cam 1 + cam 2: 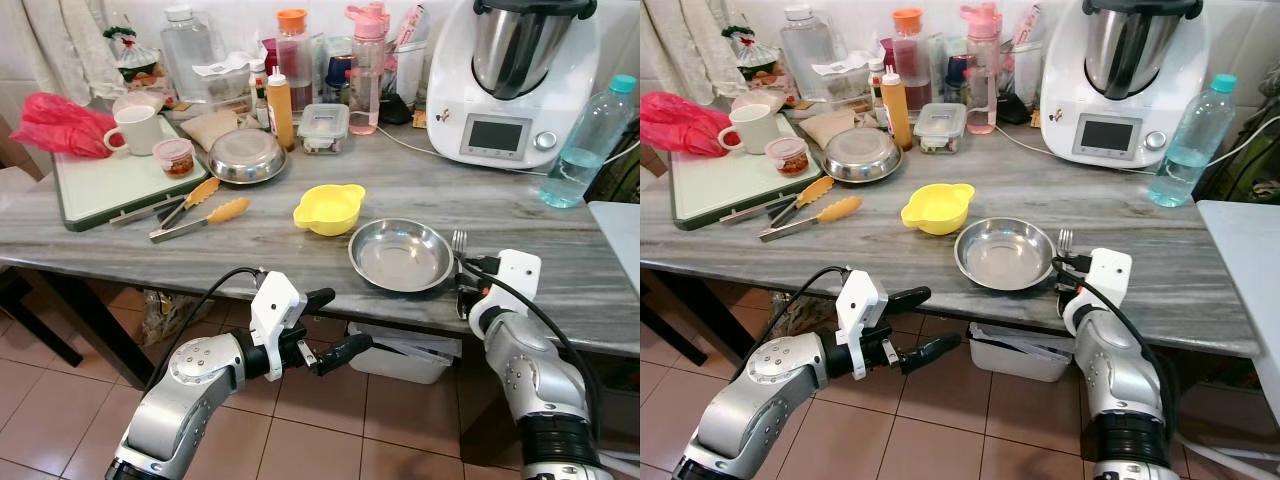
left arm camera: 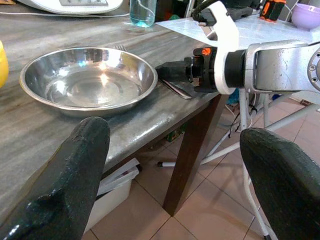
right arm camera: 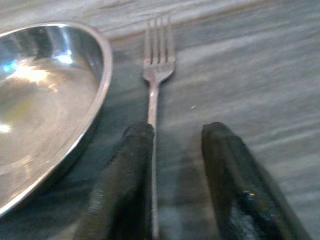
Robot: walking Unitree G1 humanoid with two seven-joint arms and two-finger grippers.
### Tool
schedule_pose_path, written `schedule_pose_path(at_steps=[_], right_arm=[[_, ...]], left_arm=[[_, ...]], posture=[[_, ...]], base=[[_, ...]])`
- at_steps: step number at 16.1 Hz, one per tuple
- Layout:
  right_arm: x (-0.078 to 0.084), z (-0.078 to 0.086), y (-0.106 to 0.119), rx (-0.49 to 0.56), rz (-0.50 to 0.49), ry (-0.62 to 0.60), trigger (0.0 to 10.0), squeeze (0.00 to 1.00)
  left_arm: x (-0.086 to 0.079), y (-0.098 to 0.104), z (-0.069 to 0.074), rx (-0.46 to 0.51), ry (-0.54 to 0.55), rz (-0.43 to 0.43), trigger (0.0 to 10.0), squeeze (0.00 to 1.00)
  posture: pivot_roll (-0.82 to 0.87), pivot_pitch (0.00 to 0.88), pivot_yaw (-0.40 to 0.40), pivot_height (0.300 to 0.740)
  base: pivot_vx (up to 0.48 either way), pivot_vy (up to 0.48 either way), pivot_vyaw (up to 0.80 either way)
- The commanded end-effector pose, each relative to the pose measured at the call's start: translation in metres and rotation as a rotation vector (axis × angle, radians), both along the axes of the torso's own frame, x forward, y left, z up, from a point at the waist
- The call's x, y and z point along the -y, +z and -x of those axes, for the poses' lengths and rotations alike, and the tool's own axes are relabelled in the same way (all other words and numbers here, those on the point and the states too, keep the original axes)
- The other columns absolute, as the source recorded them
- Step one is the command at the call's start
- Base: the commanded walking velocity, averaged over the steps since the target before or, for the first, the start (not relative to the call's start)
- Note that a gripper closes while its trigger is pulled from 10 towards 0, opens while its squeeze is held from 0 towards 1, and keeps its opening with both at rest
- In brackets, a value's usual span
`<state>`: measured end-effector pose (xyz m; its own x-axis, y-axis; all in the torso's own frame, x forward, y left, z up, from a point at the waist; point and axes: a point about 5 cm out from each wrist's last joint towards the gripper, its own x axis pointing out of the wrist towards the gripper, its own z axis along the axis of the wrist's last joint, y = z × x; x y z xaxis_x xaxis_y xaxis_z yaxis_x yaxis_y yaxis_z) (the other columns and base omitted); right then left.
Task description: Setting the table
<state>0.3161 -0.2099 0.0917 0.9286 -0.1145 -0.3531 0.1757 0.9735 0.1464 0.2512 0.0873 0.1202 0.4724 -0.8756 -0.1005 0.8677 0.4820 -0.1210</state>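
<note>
**Mia:** What is closest?

**Ben:** The left gripper [image 1: 335, 325]. It hangs in front of the table [image 1: 300, 280], higher than the edge. Its two fingers [image 2: 65, 180] are spread wide and hold nothing.

**Mia:** And the right gripper [image 3: 172, 165]?

**Ben:** It is up at the table edge, right at the fork [image 3: 156, 75]. Its fingers are a little apart. The fork handle runs along the inside of one finger and seems to touch it. The other finger is off to the side, so the fork looks let go, not pinched.

**Mia:** Where is the fork?

**Ben:** It lies flat on the table, just beside the steel bowl [image 1: 401, 255], on the robot's right of it. They look close but not touching.

**Mia:** Which way does it point?

**Ben:** The handle points back at the robot. The prongs point away, toward the far side. So the fork lies in line with the right gripper's fingers. The right arm is much nearer to it than the left.

**Mia:** What is past the bowl?

**Ben:** A yellow bowl [image 1: 328, 208], a bit to the left. Farther off are tongs [image 1: 200, 215] and a water bottle [image 1: 585, 145].
</note>
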Motion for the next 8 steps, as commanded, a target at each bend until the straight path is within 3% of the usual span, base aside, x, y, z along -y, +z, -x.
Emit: schedule_pose_path(at_steps=[1,3,6,8], right_arm=[[0.0,-0.002,0.013,0.061,0.039,0.007,10.0,1.0],[-0.008,-0.004,0.032,0.176,0.097,0.051,10.0,1.0],[-0.013,-0.005,0.046,0.273,0.11,0.072,10.0,1.0],[-0.017,-0.002,0.063,0.376,0.183,0.093,10.0,1.0]], left_arm=[[0.0,0.001,-0.001,0.007,-0.006,-0.02,10.0,0.0],[-0.001,0.002,-0.002,0.008,-0.001,-0.018,10.0,0.0],[0.0,0.003,-0.004,0.014,0.001,-0.014,10.0,0.0],[-0.001,0.004,-0.005,0.019,0.006,-0.012,10.0,0.0]], posture=[[-0.08,0.0,0.05,0.74],[-0.08,0.0,0.052,0.74],[-0.08,0.0,0.052,0.74],[-0.08,0.0,0.049,0.74]], base=[[0.0,0.0,0.0],[0.0,0.0,0.0],[0.0,0.0,0.0],[0.0,0.0,0.0]])
